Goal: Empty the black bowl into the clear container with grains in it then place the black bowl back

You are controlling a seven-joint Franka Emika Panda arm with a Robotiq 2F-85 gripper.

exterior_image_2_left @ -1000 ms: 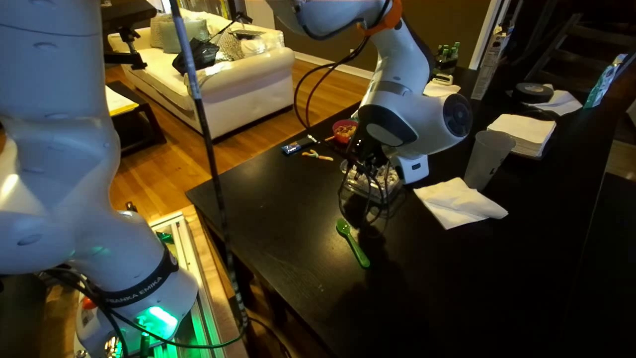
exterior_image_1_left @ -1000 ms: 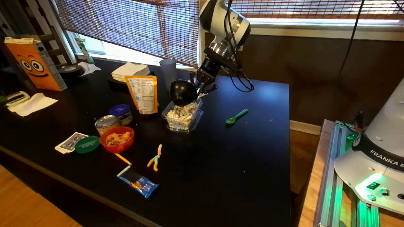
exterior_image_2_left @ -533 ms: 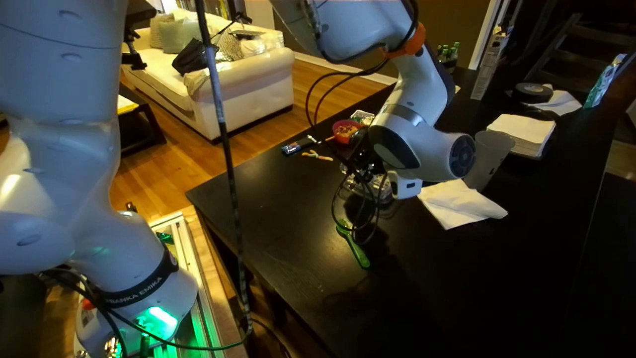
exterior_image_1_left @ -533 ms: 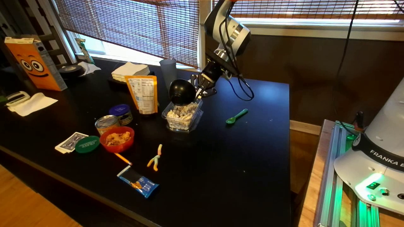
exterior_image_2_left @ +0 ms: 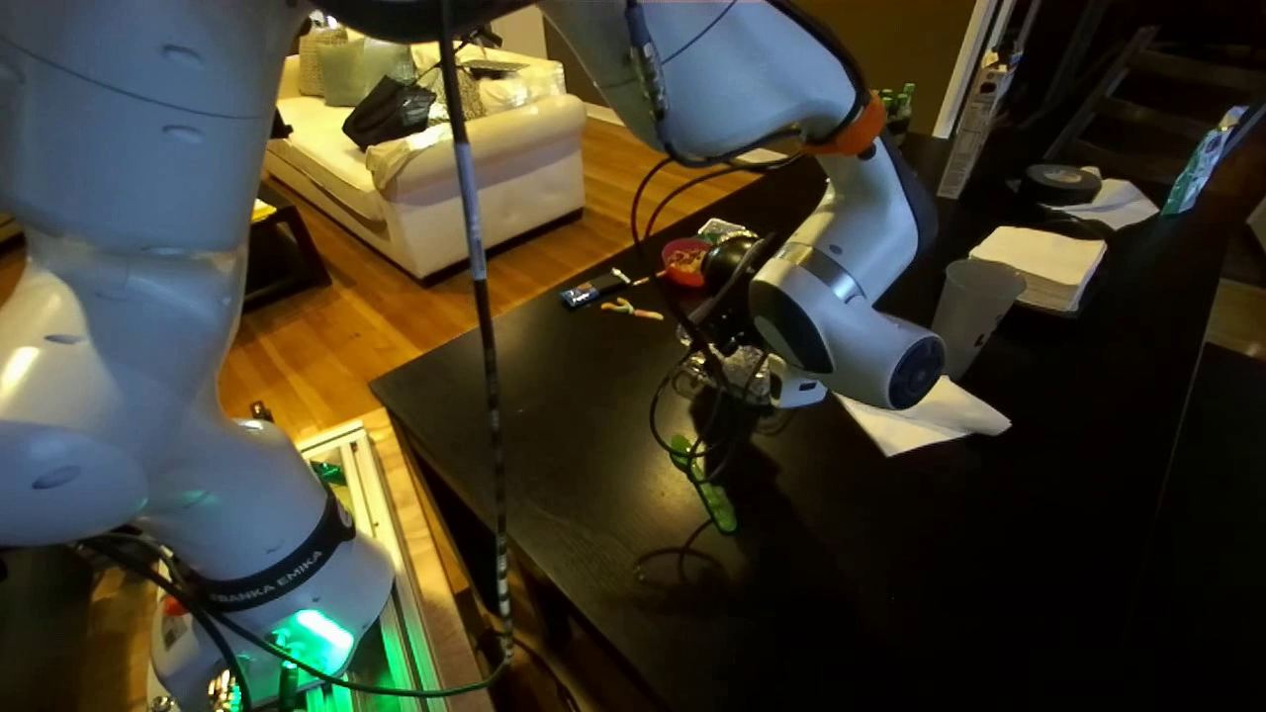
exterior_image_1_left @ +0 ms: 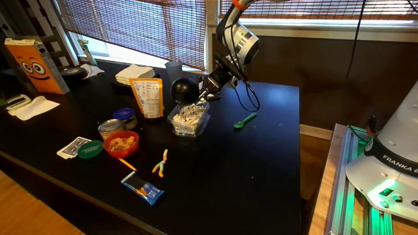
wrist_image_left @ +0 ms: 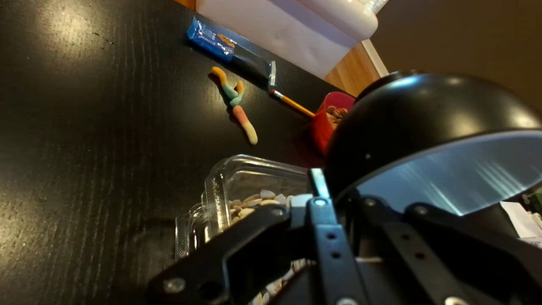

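A: State the condition of the gripper (wrist_image_left: 336, 194).
B: Jaws pressed together on the rim of the black bowl (exterior_image_1_left: 185, 91), pinching it.
A: State the attitude of the black bowl.
B: Tilted well over. In the wrist view, its dark outside is uppermost and part of its pale inside shows below. In an exterior view, its underside shows.
A: State its location.
B: Raised off the table (exterior_image_1_left: 228, 179), above the tub (exterior_image_1_left: 184, 131). Contact between black bowl and tub cannot be determined.
A: Describe the tub.
B: Clear, upright on the table, holding pale grains (exterior_image_1_left: 191, 114).
A: List the nearby items.
B: Spoon (exterior_image_1_left: 245, 120): green, lying near the tub in both exterior views. Pouch (exterior_image_1_left: 148, 98): standing upright near the tub. Gummy (exterior_image_1_left: 160, 164): lying between the tub and the packet (exterior_image_1_left: 143, 188).
A: List the outer items.
B: Red bowl (exterior_image_1_left: 130, 152): upright, holding flakes (exterior_image_1_left: 121, 143). Pencil (exterior_image_1_left: 127, 164): between the red bowl and the packet. Can (exterior_image_1_left: 110, 127): just beside the red bowl. Cup (exterior_image_1_left: 174, 69): upright, near the napkins (exterior_image_1_left: 135, 73). Box (exterior_image_1_left: 36, 65): upright, orange, well apart from the tub.
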